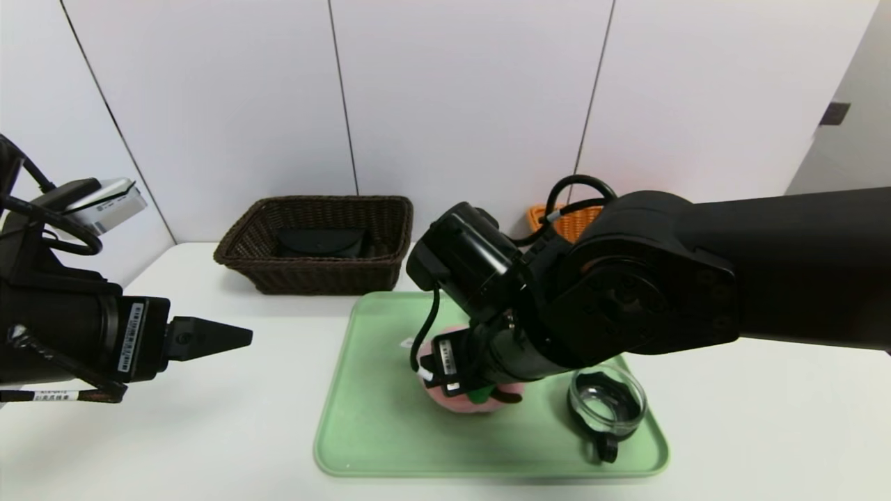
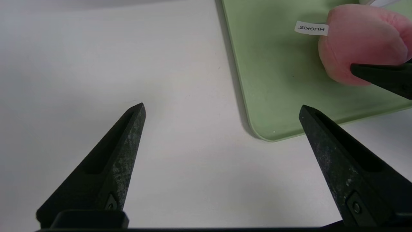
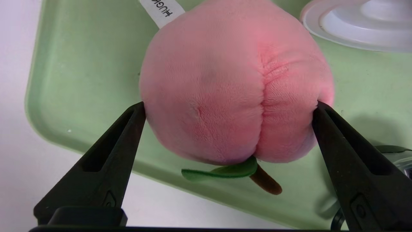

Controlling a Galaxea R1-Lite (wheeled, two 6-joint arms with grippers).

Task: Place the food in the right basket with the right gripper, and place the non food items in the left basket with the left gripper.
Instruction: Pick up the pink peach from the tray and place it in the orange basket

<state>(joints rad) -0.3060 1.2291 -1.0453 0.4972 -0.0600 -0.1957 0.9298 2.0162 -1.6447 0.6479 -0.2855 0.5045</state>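
Right hand (image 3: 228,108), released, straddles the peach (image 3: 231,80) on the tray (image 1: 369,431); pouch (image 1: 321,243) already sits in the brown basket (image 1: 313,275), cup (image 1: 607,402) and container (image 3: 357,24) left.

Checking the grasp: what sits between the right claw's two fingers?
The plush peach, resting on the green tray; the right wrist view shows both fingertips at its sides.

You see a pink plush peach (image 3: 231,87) with green leaf (image 3: 222,171) on a pale green tray (image 1: 376,424), dark brown woven basket (image 1: 317,275) at 11 o'clock, orange basket (image 1: 574,221) at 1.
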